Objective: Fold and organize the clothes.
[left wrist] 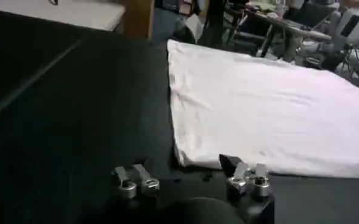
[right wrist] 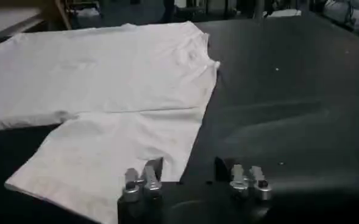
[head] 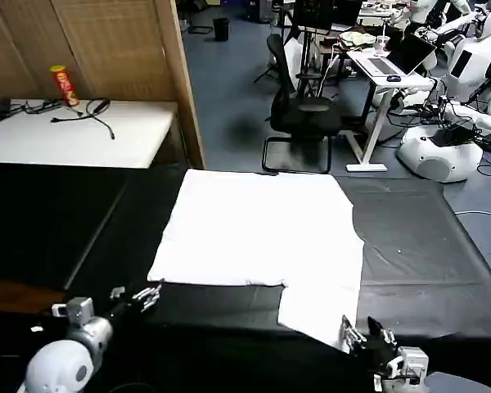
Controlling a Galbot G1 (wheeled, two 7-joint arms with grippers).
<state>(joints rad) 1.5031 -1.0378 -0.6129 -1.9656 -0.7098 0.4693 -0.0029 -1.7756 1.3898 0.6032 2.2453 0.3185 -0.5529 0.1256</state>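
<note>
The clothes are one white T-shirt (head: 262,229), lying plain side up on the black table (head: 425,246). Most of it forms a flat rectangle. One narrower flap (head: 319,307) reaches toward the front right edge. My left gripper (head: 147,296) hovers open just off the shirt's front left corner, and the left wrist view shows that corner (left wrist: 182,155) ahead between the fingers of the left gripper (left wrist: 188,176). My right gripper (head: 362,334) is open at the flap's front corner. In the right wrist view the flap (right wrist: 112,152) lies by one finger of the right gripper (right wrist: 188,173).
A white side table (head: 74,135) at the back left carries a red can (head: 63,84) and black cables. A wooden partition (head: 176,74) stands beside it. An office chair (head: 299,115), a desk and other robots (head: 442,147) stand beyond the table. Bare black tabletop lies on both sides of the shirt.
</note>
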